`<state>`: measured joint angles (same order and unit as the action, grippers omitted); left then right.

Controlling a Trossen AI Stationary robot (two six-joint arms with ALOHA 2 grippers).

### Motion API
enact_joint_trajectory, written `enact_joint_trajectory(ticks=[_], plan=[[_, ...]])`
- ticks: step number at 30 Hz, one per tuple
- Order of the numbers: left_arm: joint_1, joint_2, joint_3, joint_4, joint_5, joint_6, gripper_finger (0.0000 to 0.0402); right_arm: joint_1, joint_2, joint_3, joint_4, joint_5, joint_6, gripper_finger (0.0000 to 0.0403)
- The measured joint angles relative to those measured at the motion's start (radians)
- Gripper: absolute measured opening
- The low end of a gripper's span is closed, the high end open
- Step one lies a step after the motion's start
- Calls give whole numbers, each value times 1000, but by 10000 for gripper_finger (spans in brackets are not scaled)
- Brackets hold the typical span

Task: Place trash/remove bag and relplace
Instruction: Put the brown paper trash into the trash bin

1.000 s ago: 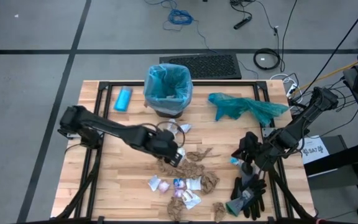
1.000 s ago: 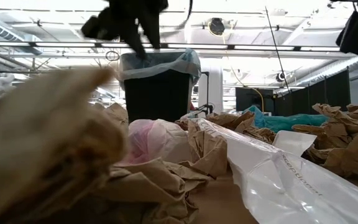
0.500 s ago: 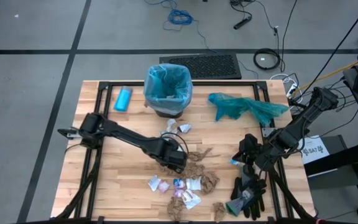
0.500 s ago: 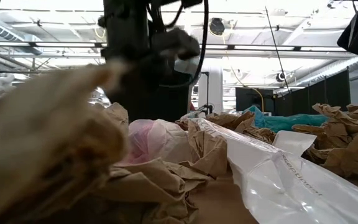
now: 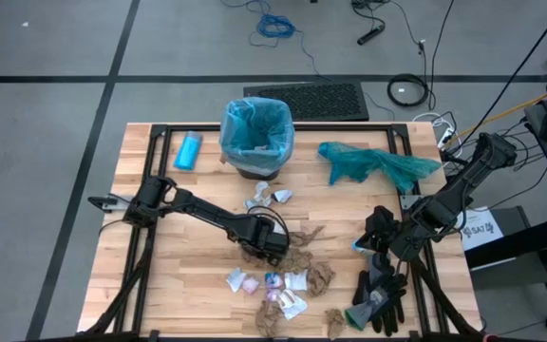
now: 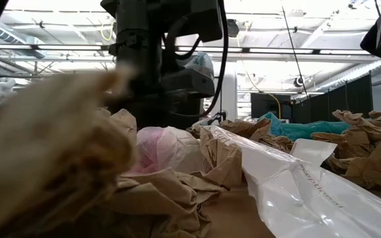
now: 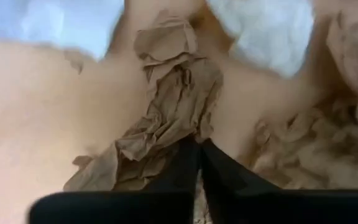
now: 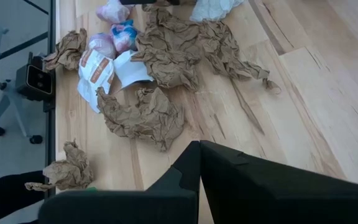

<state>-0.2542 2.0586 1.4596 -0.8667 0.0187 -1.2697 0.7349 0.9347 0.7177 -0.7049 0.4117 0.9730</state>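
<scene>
The trash [image 5: 288, 271] lies scattered over the near middle of the wooden table: crumpled brown paper wads, white wrappers and a few coloured bits. My left gripper [image 5: 272, 252] points down at the pile's far left edge, shut on a brown paper wad [image 7: 166, 118]. The pale-blue bag [image 5: 254, 122] lines the dark bin [image 5: 257, 166] at the far middle. My right gripper [image 5: 387, 245] hangs shut above the table's right side, holding nothing; its wrist view looks down on brown wads [image 8: 166, 56]. My left gripper pinches the brown paper wad by its crumpled edge [image 7: 190, 132] between its two fingertips [image 7: 185, 155]. The fingers come from above, pointing down. The rest of the wad lies spread out on the table.
A darker teal plastic bag [image 5: 378, 163] lies at the far right. Black-and-grey gloves [image 5: 380, 290] lie near the right front corner. A small light-blue bottle [image 5: 188, 150] lies left of the bin. In the low view, paper wads [image 6: 45, 158] and a clear wrapper [image 6: 296, 185] fill the foreground.
My left gripper has come down from above the table onto the brown paper at the pile's far edge, moving a little toward the table's near edge as the arm stretched out low.
</scene>
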Motion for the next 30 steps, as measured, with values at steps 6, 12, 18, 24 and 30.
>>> enact_joint_trajectory(ticks=[6, 12, 18, 24, 30], plan=[[-6, -70, 46, -93, -18, -5, 3, 0, 0, 0, 4, 5, 0, 0], [-19, -150, 154, -243, -136, 3, 2, 0, 0, 0, 11, 8, -14, 0], [-14, -240, 266, -368, -285, 56, 1, -1, 0, 0, 13, 62, -16, 0], [41, -341, 342, -382, -417, 190, 1, -3, 0, 0, 25, 117, 17, 0], [150, -423, 392, -375, -521, 427, 0, -10, 0, 0, 25, 173, 101, 0]])
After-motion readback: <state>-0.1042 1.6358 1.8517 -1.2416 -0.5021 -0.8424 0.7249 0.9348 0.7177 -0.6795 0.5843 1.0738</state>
